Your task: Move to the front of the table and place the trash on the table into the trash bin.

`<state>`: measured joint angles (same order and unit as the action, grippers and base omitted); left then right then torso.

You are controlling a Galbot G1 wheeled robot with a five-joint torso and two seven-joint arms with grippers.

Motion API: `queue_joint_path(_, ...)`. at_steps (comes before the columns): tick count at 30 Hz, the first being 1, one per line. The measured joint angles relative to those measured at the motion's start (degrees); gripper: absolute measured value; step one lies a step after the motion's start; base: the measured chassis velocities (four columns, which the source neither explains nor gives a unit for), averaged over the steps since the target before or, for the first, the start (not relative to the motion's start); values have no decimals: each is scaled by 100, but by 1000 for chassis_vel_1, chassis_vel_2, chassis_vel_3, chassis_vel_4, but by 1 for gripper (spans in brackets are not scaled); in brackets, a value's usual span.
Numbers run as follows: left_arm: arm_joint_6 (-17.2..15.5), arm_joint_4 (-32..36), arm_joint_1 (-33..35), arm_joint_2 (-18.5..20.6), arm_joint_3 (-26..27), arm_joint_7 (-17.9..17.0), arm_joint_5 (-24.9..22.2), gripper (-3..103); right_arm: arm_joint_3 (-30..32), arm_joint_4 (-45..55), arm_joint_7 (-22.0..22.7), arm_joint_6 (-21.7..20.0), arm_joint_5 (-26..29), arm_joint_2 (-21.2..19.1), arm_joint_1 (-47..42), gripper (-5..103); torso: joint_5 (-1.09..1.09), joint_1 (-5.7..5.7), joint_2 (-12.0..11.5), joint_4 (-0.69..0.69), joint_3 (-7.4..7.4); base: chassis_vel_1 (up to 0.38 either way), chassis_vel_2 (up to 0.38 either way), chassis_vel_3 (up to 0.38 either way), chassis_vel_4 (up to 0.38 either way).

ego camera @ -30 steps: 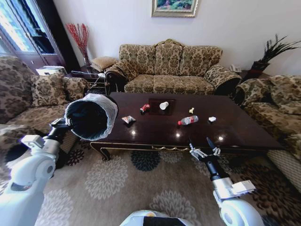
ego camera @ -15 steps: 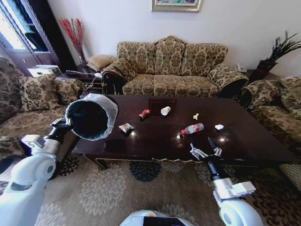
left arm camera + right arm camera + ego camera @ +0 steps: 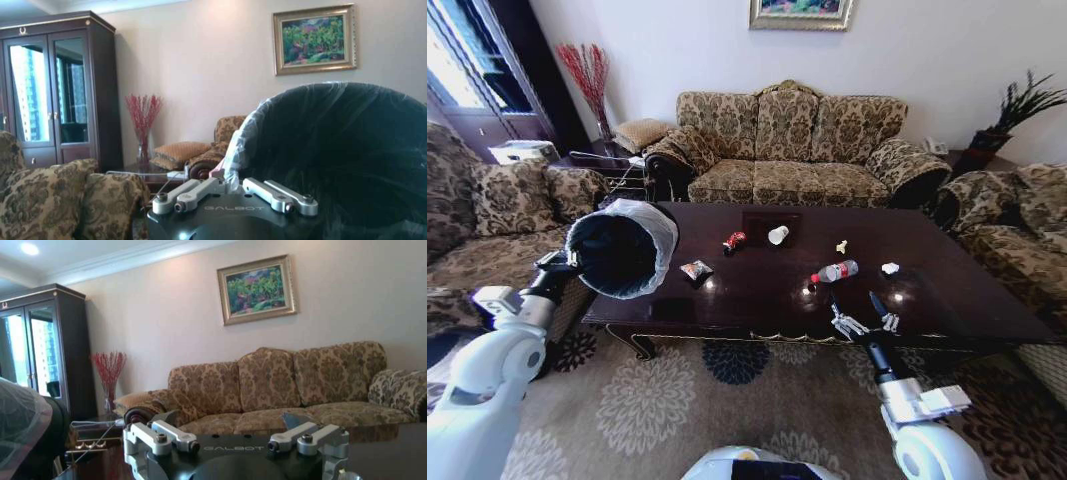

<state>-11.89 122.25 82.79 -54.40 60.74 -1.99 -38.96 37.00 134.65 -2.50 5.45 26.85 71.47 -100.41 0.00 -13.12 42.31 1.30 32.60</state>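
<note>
Left gripper (image 3: 560, 262) clamps bin (image 3: 622, 247) by its rim, tilted at table's (image 3: 757, 290) left end, mouth facing the robot. Right gripper (image 3: 860, 309), jaws apart, hangs over the near edge. Six trash bits lie on top: bottle (image 3: 834, 271), cup (image 3: 777, 235), wrapper (image 3: 734, 240), packet (image 3: 695, 269), two paper scraps. Left wrist view shows bin's dark lined inside; contents unclear.

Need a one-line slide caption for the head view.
Left gripper holds trash bin beside littered table; open right gripper at its front edge.
</note>
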Motion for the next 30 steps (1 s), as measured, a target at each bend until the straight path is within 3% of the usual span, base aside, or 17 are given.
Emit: queue_joint_path(30,-1,0,0,-1,1,-4,0,2,0,2,5,-3,4,0,0,100,0,0,0,0,0,0,0,0,0)
